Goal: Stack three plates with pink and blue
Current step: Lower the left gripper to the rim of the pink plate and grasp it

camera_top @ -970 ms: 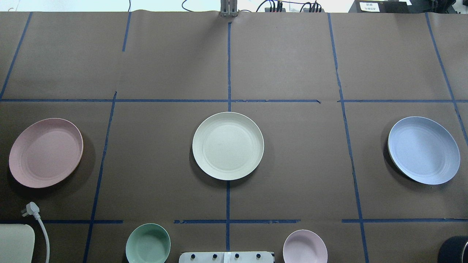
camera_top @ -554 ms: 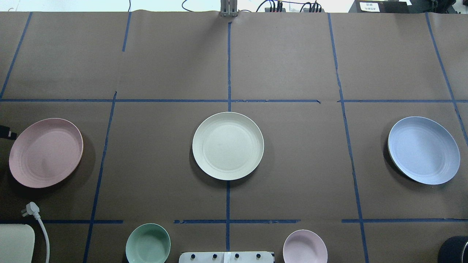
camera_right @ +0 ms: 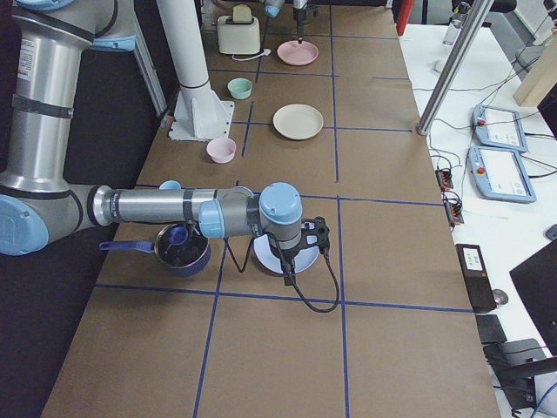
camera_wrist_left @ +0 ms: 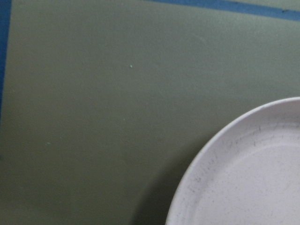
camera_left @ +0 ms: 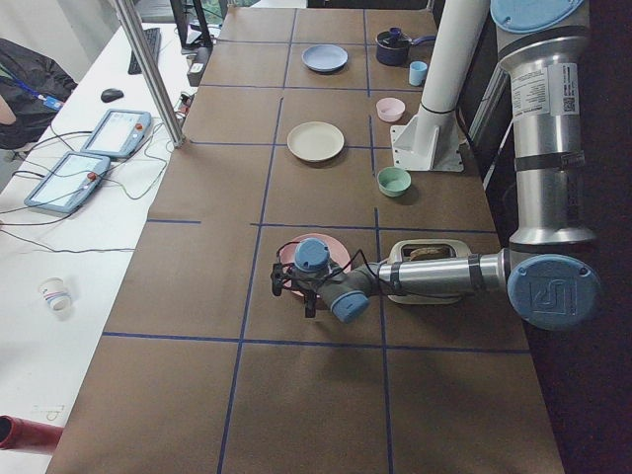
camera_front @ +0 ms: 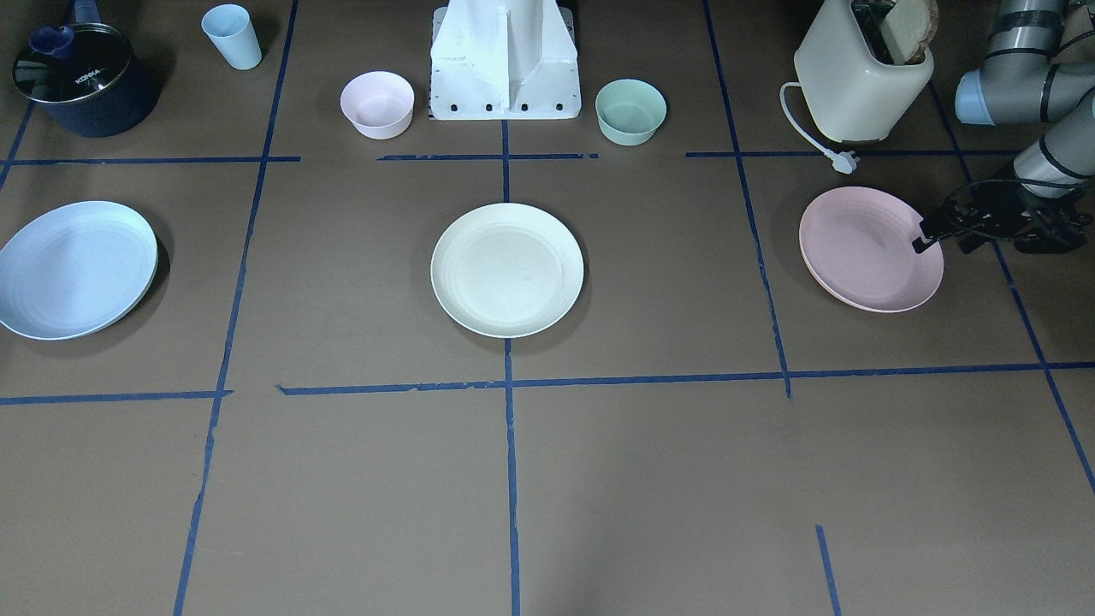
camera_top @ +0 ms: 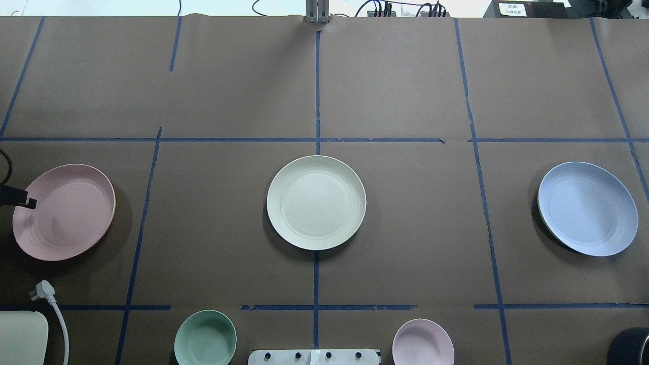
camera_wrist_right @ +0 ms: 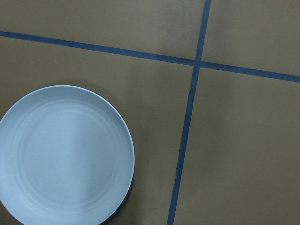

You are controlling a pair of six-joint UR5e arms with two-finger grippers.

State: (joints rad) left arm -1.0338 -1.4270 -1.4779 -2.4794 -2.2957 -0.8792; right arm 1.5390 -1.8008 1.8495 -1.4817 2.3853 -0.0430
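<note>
The cream-white plate (camera_front: 506,269) lies at the table's middle, also in the overhead view (camera_top: 316,203). The pale pink plate (camera_front: 864,252) lies on the robot's left side (camera_top: 66,213). The pale blue plate (camera_front: 73,269) lies on the robot's right side (camera_top: 587,208). My left gripper (camera_front: 941,246) is low at the pink plate's outer rim, jaws apart, one finger over the plate and holding nothing. The left wrist view shows that rim (camera_wrist_left: 248,178). My right gripper (camera_right: 296,252) hovers over the blue plate (camera_wrist_right: 65,154); it is open.
A cream toaster (camera_front: 860,77) with its loose plug (camera_front: 843,161) stands behind the pink plate. A green bowl (camera_front: 630,109) and a small pink bowl (camera_front: 376,103) flank the robot base (camera_front: 505,60). A blue cup (camera_front: 233,36) and a dark pot (camera_front: 81,81) stand behind the blue plate.
My left gripper has come in from the overhead view's left edge and now reaches over the pink plate's outer rim. The plates have not moved.
</note>
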